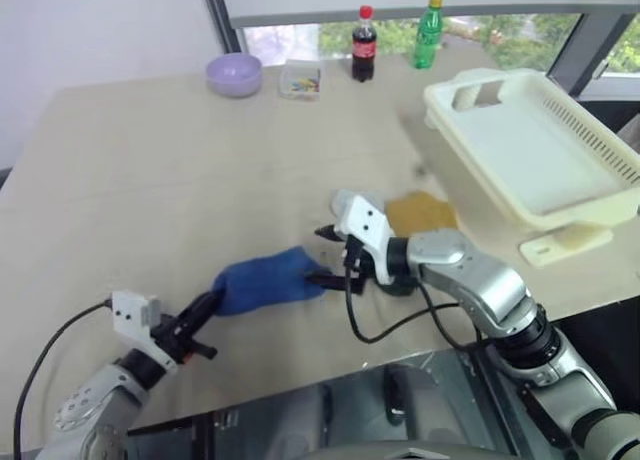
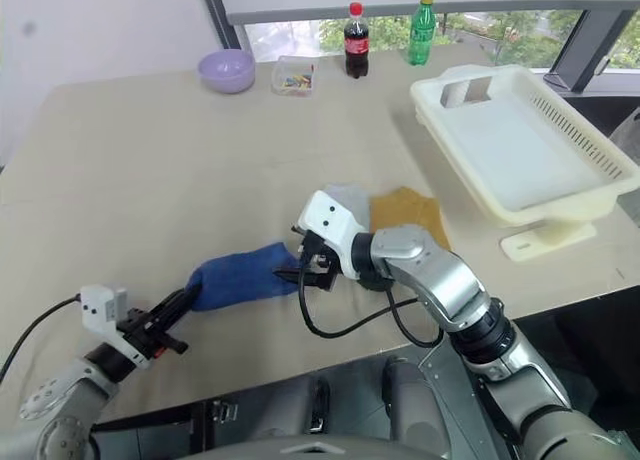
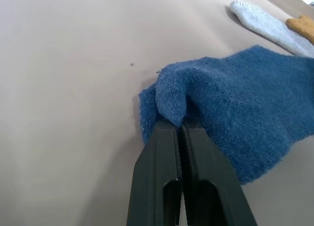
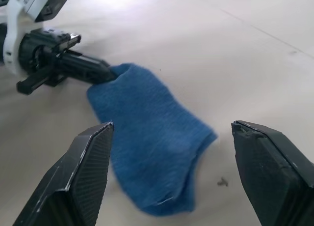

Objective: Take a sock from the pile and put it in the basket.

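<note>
A royal blue sock [image 1: 265,279] lies flat on the table [image 1: 150,180], apart from the mustard sock [image 1: 420,213] and pale grey sock [image 3: 265,24] near the cream basket [image 1: 535,155]. The left gripper [image 3: 179,132] pinches the blue sock's end between closed fingers. The right gripper [image 4: 169,152] hovers over its other end, jaws spread wide.

Beige surface [image 1: 150,180] carried blue sock [image 1: 265,278] near front edge, grey sock [image 2: 345,198] and mustard sock [image 2: 405,212] beside it, basket [image 1: 530,155] at right. Lilac bowl [image 1: 234,74], small clear box [image 1: 300,79], two bottles [image 1: 364,45] stood at far edge.
</note>
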`<state>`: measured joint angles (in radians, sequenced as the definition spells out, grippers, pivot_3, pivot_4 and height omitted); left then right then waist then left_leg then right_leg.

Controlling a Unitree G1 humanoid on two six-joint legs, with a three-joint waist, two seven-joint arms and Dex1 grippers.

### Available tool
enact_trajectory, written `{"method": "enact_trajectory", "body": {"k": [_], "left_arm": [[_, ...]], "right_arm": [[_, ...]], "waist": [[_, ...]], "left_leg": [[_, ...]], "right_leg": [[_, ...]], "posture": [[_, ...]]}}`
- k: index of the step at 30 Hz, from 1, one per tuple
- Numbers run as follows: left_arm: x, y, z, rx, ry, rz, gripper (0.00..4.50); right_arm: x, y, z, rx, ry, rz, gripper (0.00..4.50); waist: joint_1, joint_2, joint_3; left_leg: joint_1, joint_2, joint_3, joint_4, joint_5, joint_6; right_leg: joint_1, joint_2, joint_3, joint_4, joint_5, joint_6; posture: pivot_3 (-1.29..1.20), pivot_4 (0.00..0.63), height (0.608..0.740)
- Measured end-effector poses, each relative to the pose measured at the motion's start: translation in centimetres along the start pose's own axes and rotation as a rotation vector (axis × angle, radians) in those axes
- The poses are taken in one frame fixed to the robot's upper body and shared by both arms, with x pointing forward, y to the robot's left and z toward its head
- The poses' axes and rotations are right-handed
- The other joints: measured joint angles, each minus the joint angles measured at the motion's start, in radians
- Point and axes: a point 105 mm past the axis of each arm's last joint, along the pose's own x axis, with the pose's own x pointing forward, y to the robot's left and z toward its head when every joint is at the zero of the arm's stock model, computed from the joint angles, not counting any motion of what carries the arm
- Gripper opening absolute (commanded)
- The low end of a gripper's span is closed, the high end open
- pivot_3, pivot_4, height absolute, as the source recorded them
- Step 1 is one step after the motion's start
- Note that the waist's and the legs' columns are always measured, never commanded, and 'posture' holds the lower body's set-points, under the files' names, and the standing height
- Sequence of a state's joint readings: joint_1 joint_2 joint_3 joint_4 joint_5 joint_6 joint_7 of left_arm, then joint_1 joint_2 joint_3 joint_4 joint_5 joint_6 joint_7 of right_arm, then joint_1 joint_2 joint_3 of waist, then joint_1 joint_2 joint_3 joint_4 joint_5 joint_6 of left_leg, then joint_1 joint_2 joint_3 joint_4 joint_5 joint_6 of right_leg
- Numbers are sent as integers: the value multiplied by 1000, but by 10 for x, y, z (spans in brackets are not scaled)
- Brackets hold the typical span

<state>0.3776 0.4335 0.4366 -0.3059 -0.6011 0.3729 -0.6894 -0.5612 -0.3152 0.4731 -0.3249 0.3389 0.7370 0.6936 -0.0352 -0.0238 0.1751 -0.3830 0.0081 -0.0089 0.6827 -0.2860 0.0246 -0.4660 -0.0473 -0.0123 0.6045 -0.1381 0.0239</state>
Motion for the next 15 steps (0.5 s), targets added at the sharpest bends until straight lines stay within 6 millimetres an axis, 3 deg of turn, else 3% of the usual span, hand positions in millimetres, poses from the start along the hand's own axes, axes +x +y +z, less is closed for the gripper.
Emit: {"method": "enact_trajectory", "body": {"k": [11,15], "left_arm": [[22,-10,6,7,-16,-40,0],[39,-19,10,43,11,-108,0]], "right_arm": [[12,-4,1,-79,-50,-11,3902],[20,-10,3,-135,-66,-4,3902]], "waist": [[0,0,0],[4,0,0]], "left_leg": [[1,-1,1,0,0,0],[1,-2,1,0,0,0]], "right_leg": [[0,1,0,1,0,0],[1,0,0,2,0,0]], "posture": [[0,150,732],[0,150,732]]}}
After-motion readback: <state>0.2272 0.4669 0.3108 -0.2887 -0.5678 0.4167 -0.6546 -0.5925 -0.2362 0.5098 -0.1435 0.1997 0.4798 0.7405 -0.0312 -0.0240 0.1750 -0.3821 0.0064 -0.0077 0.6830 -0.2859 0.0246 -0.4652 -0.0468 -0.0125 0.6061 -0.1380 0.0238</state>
